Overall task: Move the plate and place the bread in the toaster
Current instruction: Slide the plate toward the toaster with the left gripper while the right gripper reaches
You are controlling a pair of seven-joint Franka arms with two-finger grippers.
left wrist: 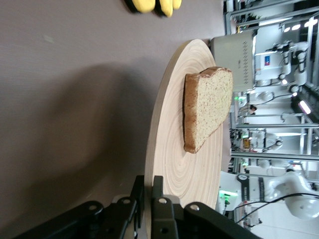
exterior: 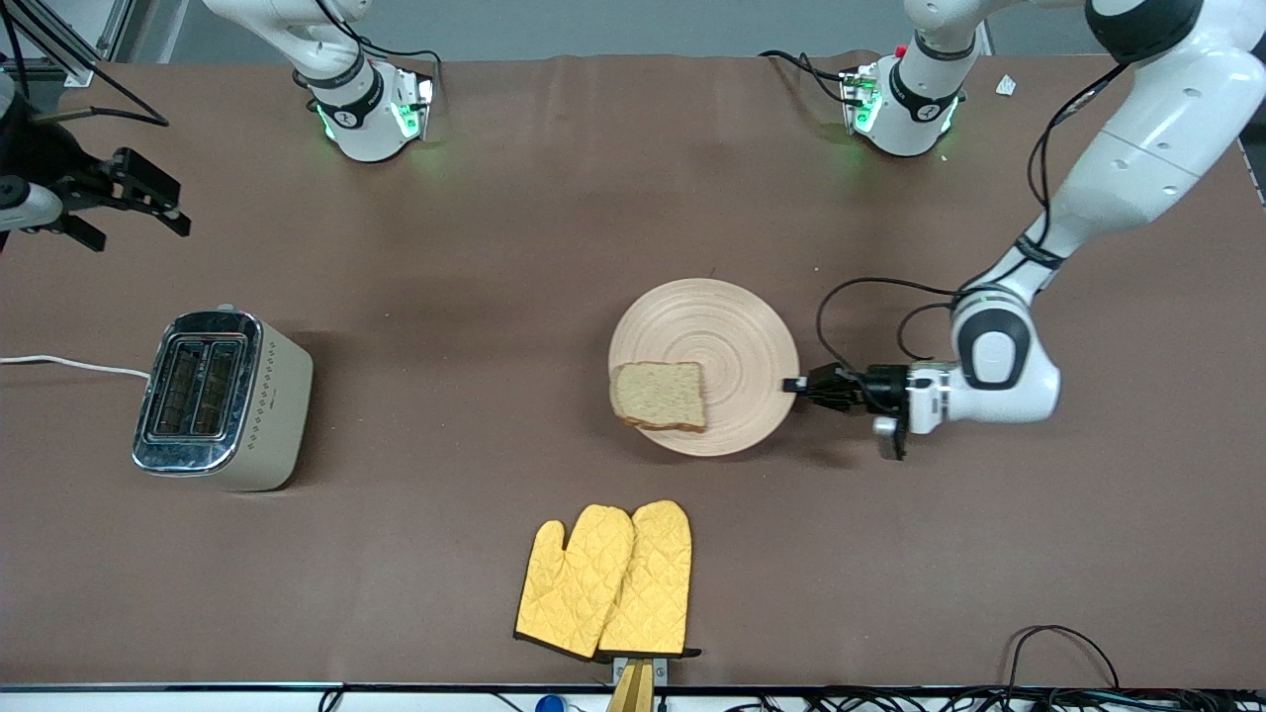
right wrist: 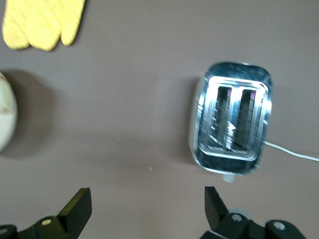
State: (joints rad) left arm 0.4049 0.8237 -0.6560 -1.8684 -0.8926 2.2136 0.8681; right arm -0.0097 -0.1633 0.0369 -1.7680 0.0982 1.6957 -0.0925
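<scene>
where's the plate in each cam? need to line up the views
Front view: the plate is held up over mid-table, the left gripper shut on its rim, the bread on it.
Left wrist view: it fills the middle, seen edge-on, rim between that gripper's fingers.
Right wrist view: only a sliver of its rim shows at the picture's edge.
Shared landmark: the yellow oven mitts, seen in all three views.

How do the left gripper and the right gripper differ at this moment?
The left gripper is shut on the plate rim, holding it up off the table; the right gripper is open, holds nothing and is moving high above the table near the toaster. Both are black with two fingers.
</scene>
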